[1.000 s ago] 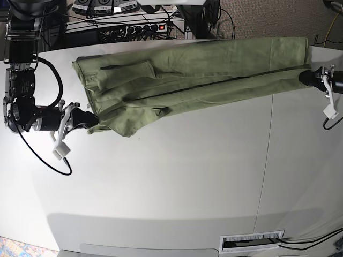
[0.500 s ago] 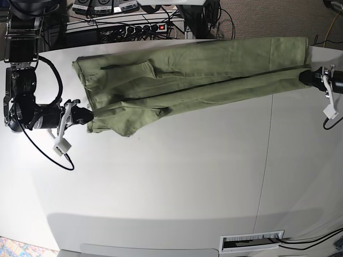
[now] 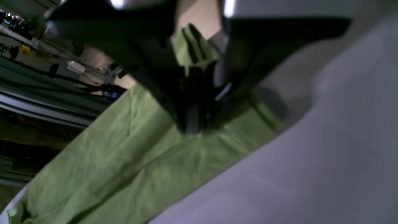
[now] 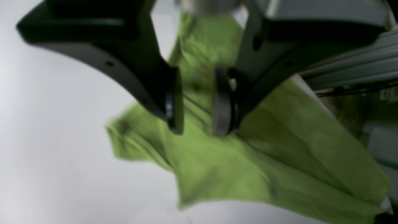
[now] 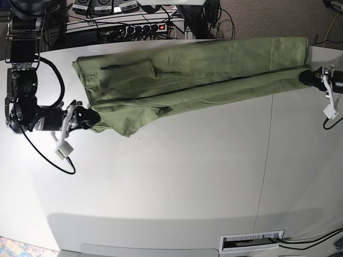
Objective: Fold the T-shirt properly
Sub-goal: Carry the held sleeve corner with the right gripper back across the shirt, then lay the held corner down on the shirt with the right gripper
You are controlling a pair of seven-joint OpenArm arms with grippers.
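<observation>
The sage-green T-shirt lies stretched in a long band across the far side of the white table. At its right end my left gripper is shut on the hem. The left wrist view shows the closed left gripper pinching bunched T-shirt fabric. At the left end my right gripper sits against the T-shirt's rumpled lower corner. In the right wrist view the right gripper is open, its pads apart, with the T-shirt lying below and behind them.
A power strip with a red light and tangled cables sit just behind the table's far edge. The T-shirt's right end hangs over that edge. A white slotted plate lies at the table's near edge.
My right gripper has opened after being shut on the shirt's left corner, and that arm has barely moved. The left arm holds still.
</observation>
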